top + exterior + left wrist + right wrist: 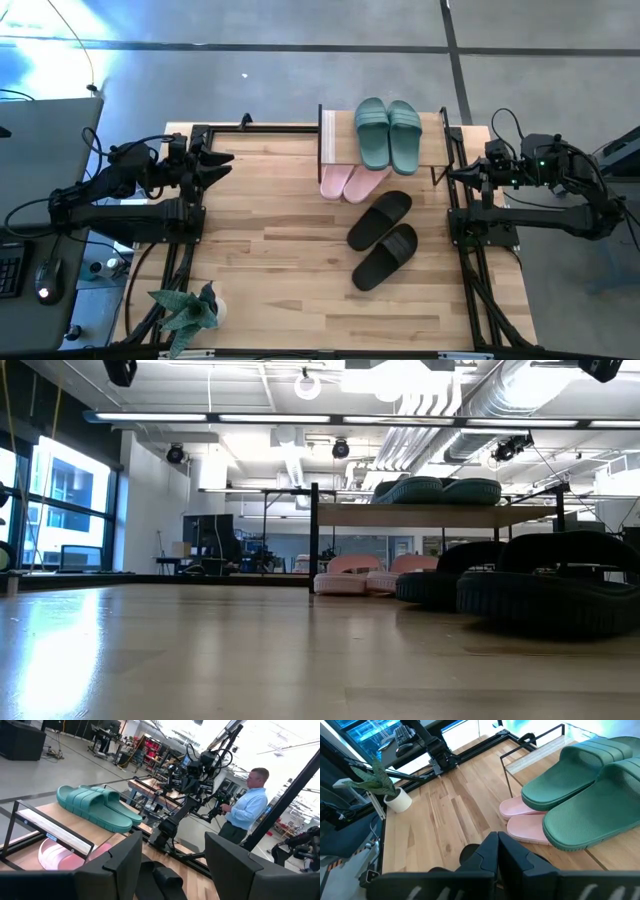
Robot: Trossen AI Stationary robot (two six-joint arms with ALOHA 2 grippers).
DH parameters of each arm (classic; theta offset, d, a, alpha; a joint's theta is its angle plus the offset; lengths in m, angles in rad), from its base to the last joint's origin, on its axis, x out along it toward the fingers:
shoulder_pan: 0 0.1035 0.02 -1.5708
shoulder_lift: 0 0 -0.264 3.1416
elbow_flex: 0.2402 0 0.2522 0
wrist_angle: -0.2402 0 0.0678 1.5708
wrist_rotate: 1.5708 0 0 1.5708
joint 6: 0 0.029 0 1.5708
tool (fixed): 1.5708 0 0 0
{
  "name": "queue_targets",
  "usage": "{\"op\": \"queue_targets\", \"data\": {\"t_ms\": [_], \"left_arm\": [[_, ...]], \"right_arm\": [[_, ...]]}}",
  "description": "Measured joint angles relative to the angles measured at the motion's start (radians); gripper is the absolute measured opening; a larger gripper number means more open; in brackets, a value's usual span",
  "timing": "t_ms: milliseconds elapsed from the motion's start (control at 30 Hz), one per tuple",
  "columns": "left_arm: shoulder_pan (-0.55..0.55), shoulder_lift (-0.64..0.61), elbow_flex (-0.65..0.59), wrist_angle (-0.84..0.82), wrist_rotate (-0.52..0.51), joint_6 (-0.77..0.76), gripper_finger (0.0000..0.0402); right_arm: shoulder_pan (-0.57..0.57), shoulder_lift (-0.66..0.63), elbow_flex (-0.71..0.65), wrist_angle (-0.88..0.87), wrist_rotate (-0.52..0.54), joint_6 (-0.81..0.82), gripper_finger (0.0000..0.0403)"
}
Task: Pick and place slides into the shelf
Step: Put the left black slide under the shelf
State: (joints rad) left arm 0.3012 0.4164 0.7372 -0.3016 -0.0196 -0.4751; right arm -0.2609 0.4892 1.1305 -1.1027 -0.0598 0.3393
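From my remote station, nearest the table's front edge stands a small potted plant at the left corner. Farther in, right of centre, the two black slides lie side by side on the bare wood, angled, just in front of the shelf. Under the shelf's top board sit the pink slides, their ends poking out toward me, next to each other. On the top board the sage green slides rest as a pair, touching along their inner sides. My left tool hangs released, fingers spread, over the table's left edge, well apart from every slide. My right tool is clenched on nothing, just beside the shelf's right end. Beyond the table, in the room, a person in a light blue shirt stands near other equipment.
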Motion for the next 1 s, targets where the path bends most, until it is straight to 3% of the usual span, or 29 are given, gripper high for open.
{"op": "queue_targets", "data": {"t_ms": [167, 333, 633, 833, 1000], "left_arm": [[0.0, 0.0, 0.0, 0.0, 0.0, 0.0, 0.0198], [0.0, 0.0, 0.0, 0.0, 0.0, 0.0, 0.0198], [0.0, 0.0, 0.0, 0.0, 0.0, -0.001, 0.0198], [0.0, 0.0, 0.0, 0.0, 0.0, -0.001, 0.0198], [0.0, 0.0, 0.0, 0.0, 0.0, -0.001, 0.0198]], "right_arm": [[0.0, 0.0, 0.0, 0.0, 0.0, -0.006, 0.0002], [0.0, 0.0, 0.0, 0.0, 0.024, -0.235, 0.0002], [0.0, 0.0, 0.0, 0.011, 0.03, -0.493, 0.0002], [0.0, 0.0, 0.0, 0.023, 0.083, -0.489, 0.0002], [0.0, 0.001, 0.0, 0.028, 0.067, -0.235, 0.0002]]}}
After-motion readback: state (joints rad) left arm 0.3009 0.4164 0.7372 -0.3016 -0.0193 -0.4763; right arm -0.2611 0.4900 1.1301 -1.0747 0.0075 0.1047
